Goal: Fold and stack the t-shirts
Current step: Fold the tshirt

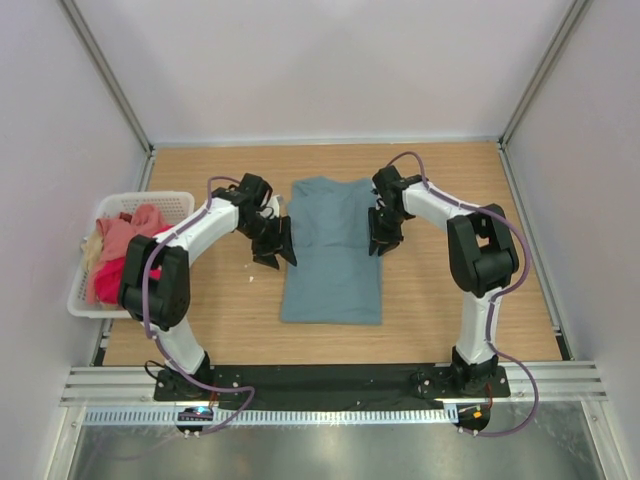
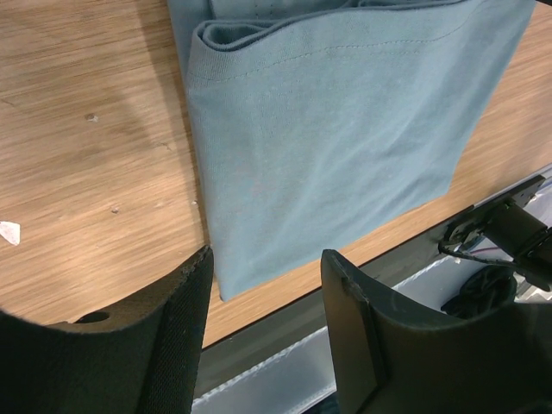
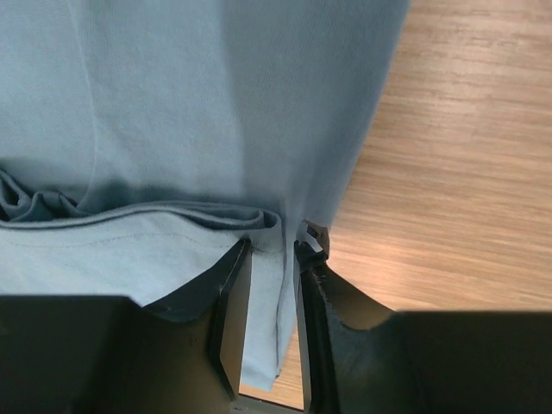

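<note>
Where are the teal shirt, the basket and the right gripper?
teal shirt (image 1: 332,280): top view, middle of its body.
basket (image 1: 150,197): top view, far rim.
right gripper (image 3: 272,259): right wrist view, between the fingertips, shirt edge there.

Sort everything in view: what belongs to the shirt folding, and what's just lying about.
Job: teal shirt, its edge in the closing right gripper; open left gripper; pink shirts and cream shirt in the basket.
Lying about: basket; white scrap on the table.
</note>
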Motion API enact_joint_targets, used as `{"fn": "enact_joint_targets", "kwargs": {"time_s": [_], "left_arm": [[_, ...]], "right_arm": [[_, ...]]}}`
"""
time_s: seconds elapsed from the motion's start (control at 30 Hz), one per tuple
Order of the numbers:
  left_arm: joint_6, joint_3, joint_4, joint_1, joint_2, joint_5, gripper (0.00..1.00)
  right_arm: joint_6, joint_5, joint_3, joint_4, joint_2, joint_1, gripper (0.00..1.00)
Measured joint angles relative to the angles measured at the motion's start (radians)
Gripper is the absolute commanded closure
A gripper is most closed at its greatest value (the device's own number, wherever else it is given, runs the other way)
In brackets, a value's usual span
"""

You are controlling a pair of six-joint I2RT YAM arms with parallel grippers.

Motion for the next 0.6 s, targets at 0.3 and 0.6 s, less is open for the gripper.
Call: {"fn": "enact_joint_targets", "kwargs": {"time_s": [0.3, 0.6], "left_arm": [[0.001, -0.002, 0.000, 0.011, -0.014, 0.001, 0.46], [0.000, -0.026, 0.000, 0.029, -0.042, 0.001, 0.46]], "right_arm": [[0.003, -0.015, 0.035, -0.010, 0.042, -0.002, 0.99], [0.024, 0.029, 0.034, -0.065, -0.030, -0.002, 0.99]]}}
